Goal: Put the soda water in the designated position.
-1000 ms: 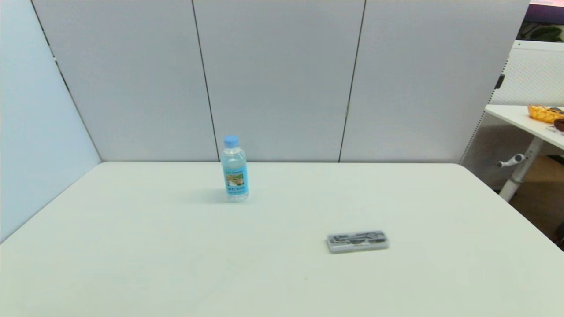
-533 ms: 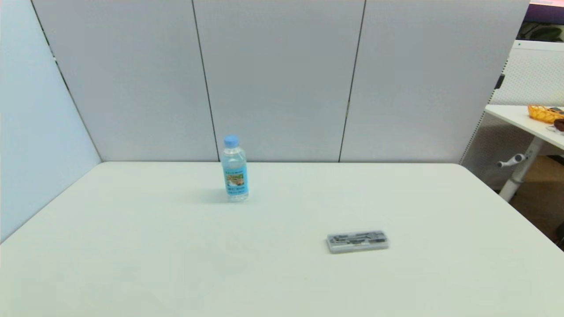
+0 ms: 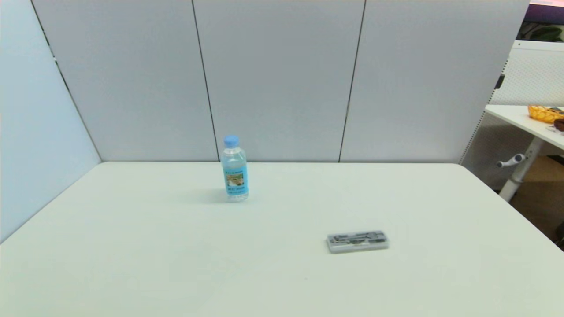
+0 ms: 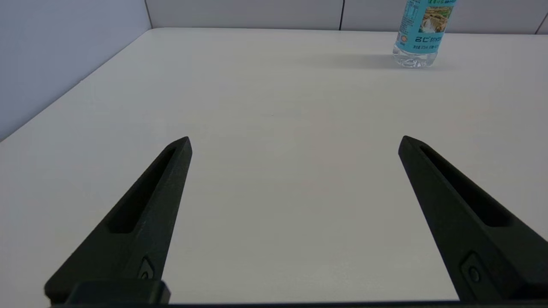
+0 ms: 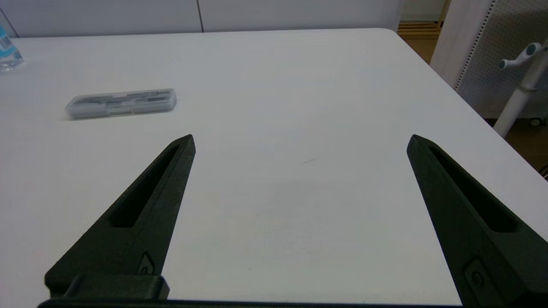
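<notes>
Standing upright, the soda water [image 4: 417, 36] is well beyond the spread left gripper [image 4: 295, 143].

You're looking at a smooth, matt white table [image 3: 176, 246]. The bottle [image 3: 235, 169] is clear glossy plastic with a light-blue plastic cap and a glossy printed label. The case [image 3: 357, 241], lower right of the head view, is translucent grey plastic. Both grippers, left [image 4: 294, 143] and right [image 5: 301, 143], have matt black fingers with a finely grained finish. The wall panels [image 3: 277, 79] look matt grey.
</notes>
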Motion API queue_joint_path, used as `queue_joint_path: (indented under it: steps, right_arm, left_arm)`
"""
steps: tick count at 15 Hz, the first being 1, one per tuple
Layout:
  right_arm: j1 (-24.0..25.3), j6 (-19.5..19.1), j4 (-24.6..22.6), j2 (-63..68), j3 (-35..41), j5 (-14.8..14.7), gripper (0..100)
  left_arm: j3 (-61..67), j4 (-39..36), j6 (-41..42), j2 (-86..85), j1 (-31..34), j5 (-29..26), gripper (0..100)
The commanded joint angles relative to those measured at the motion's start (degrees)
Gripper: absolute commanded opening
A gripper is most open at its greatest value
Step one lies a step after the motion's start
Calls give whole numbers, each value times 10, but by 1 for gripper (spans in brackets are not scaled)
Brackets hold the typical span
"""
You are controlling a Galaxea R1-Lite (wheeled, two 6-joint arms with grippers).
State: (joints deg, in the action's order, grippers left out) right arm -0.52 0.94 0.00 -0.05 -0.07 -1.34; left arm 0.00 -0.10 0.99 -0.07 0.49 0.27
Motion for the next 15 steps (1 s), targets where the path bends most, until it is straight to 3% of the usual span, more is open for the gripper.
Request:
queue_joint_path:
  steps: [1, 6, 10, 11, 15]
  right_arm:
    - [0, 0, 0, 0, 1, 0, 100]
    - [0, -1, 0, 0, 0, 0, 100]
    - [0, 0, 0, 0, 0, 0, 100]
    - [0, 0, 0, 0, 0, 0, 100]
    - [0, -1, 0, 0, 0, 0, 100]
  left_arm:
    - [-22, -3, 2, 30, 0, -1, 100]
    - [-209, -3, -2, 242, -3, -37, 100]
    - [-357, -27, 4, 409, -84, -42, 100]
    - [-387, -41, 5, 446, -116, -33, 100]
    - [-440, -95, -1, 561, -272, 107, 100]
